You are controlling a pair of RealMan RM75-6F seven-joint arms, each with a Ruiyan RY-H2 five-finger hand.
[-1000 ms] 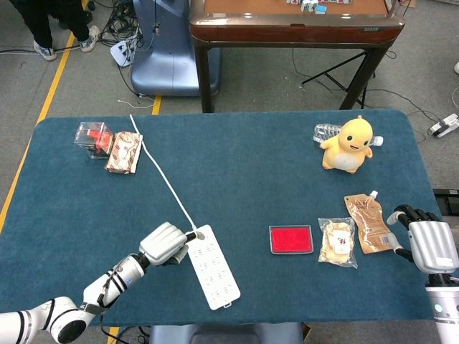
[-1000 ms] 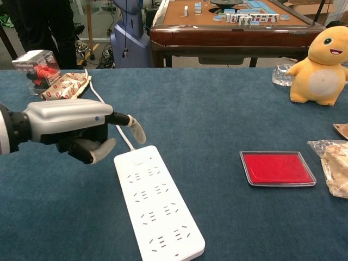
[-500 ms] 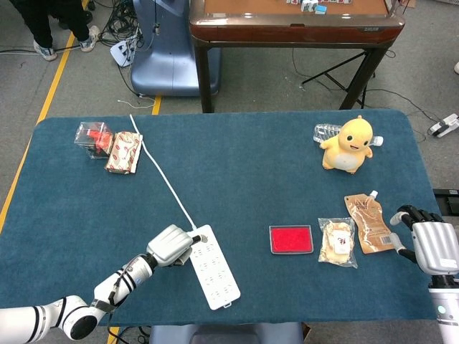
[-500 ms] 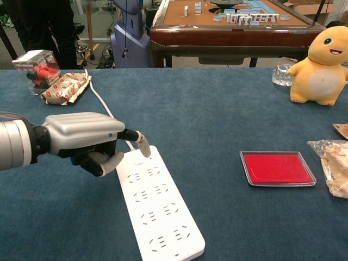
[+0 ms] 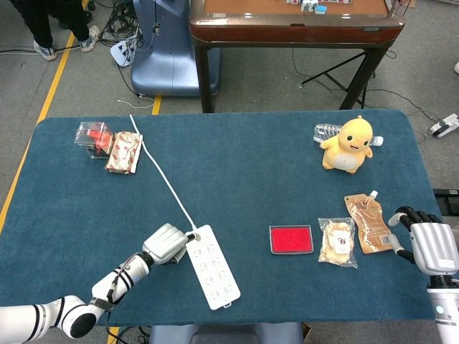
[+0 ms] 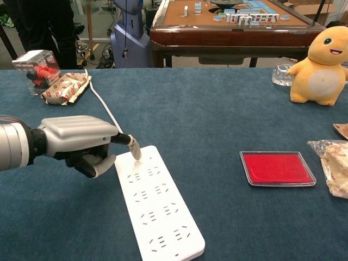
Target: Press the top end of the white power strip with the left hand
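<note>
The white power strip [image 5: 213,266] lies slanted near the table's front edge, its white cable [image 5: 161,172] running to the far left. My left hand [image 5: 165,244] sits just left of the strip's top end. In the chest view the left hand [image 6: 79,141] has one finger stretched out, its tip touching the top end of the strip [image 6: 157,204] beside the cable entry, while the other fingers are curled under with nothing in them. My right hand [image 5: 430,247] hovers over the table's right edge, fingers apart and holding nothing.
A red flat case [image 5: 291,239] lies right of the strip, with a snack bag [image 5: 337,242] and a brown pouch [image 5: 367,223] beyond it. A yellow plush [image 5: 348,145] stands back right. A red toy box [image 5: 93,136] and a packet [image 5: 124,152] sit back left.
My left hand has shifted toward the strip and lowered; its outstretched fingertip, which hung above the cable, now rests on the strip's top end. The right hand has stayed put.
</note>
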